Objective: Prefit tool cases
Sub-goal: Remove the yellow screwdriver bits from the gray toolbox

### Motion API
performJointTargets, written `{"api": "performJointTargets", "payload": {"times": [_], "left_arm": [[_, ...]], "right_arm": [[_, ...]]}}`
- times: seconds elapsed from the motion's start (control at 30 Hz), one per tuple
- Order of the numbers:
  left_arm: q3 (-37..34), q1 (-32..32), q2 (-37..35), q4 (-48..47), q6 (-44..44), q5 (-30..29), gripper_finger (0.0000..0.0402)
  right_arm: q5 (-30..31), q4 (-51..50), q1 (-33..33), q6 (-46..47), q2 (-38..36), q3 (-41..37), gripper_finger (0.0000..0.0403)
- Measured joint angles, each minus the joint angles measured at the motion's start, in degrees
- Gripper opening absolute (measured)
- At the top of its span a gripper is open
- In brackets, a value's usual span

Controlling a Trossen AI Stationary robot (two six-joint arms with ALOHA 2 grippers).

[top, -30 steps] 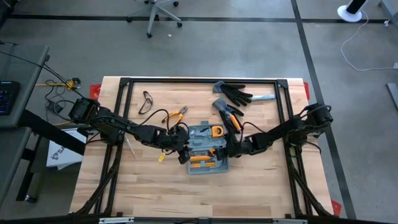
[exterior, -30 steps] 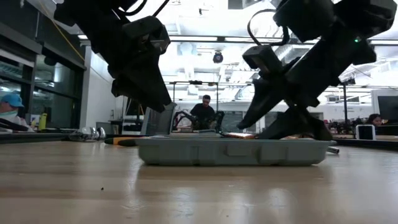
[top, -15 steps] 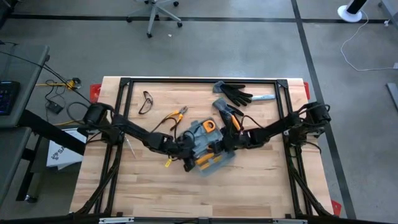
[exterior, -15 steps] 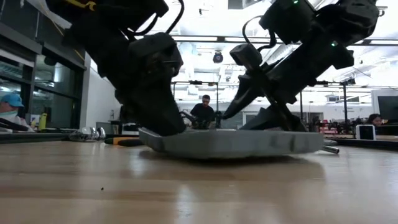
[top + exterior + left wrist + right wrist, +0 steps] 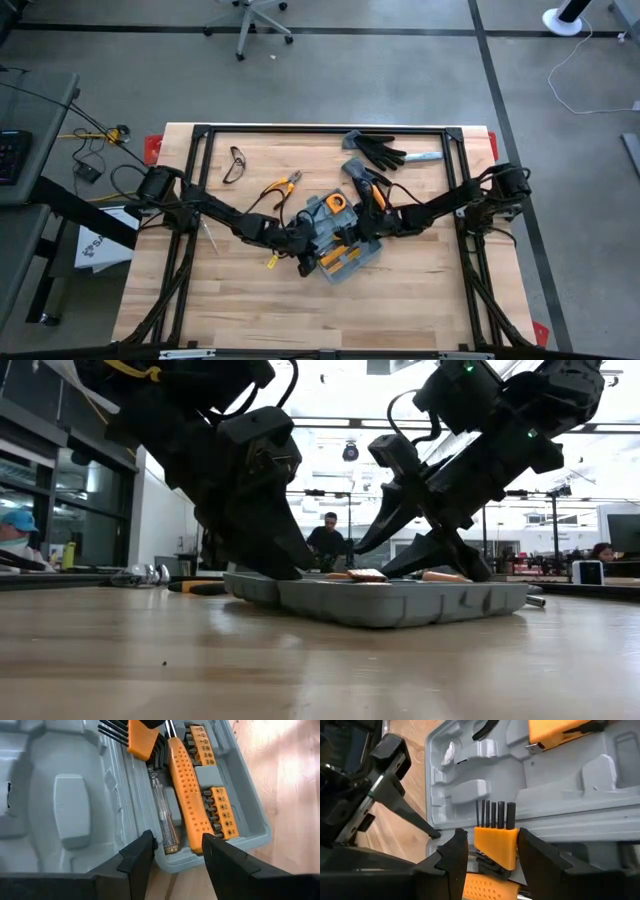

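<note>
I had the flat grey-blue plastic tool case lying open and skewed near the centre of the pale wooden table, its moulded tray up so the tools could be checked in their recesses.

My left gripper stood at the case's nine o'clock edge and my right gripper over its middle, I judged to square the case between them. In the left wrist view, the left fingers were parted astride the case rim beside the orange dimpled screwdriver handle, gripping nothing. In the right wrist view, the right fingers stood apart either side of the orange hex-key holder; whether they pinched it I couldn't tell.

Black-and-grey work gloves lay toward one o'clock, orange-handled pliers and clear safety glasses toward ten. Beyond was a lit workshop with a seated person.
</note>
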Motion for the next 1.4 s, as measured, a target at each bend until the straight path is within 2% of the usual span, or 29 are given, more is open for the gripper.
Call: {"api": "performJointTargets", "payload": {"times": [0.47, 0.77, 0.93, 1.07, 1.27, 1.4], "left_arm": [[-0.13, 0.68, 0.07, 1.2, -0.57, -0.97, 0.0165], [-0.17, 5.18, 0.42, 3.13, -1.75, -3.16, 0.0165], [-0.17, 7.64, 1.43, 6.29, -1.49, -0.57, 0.0165], [-0.17, 8.09, 2.36, 8.88, -1.99, 0.83, 0.0165], [-0.09, 7.56, 2.84, 9.57, -2.4, 1.19, 0.0165], [-0.09, 7.27, 2.29, 8.83, -2.99, 2.63, 0.0165]], "right_arm": [[-1.95, 1.79, 0.81, 0.02, 2.03, 0.03, 0.016], [-3.99, 4.04, 1.64, 0.69, 2.45, -0.11, 0.016], [-2.48, 3.94, 1.64, 1.5, 2.4, -0.11, 0.0157], [-0.1, 3.63, 1.64, 2.03, 2.4, -0.15, 0.0128], [2.77, 3.63, 1.75, 2.15, 2.37, -0.16, 0.0018], [3.12, 4.93, 1.7, 1.18, 1.92, -0.14, 0.0014]]}}
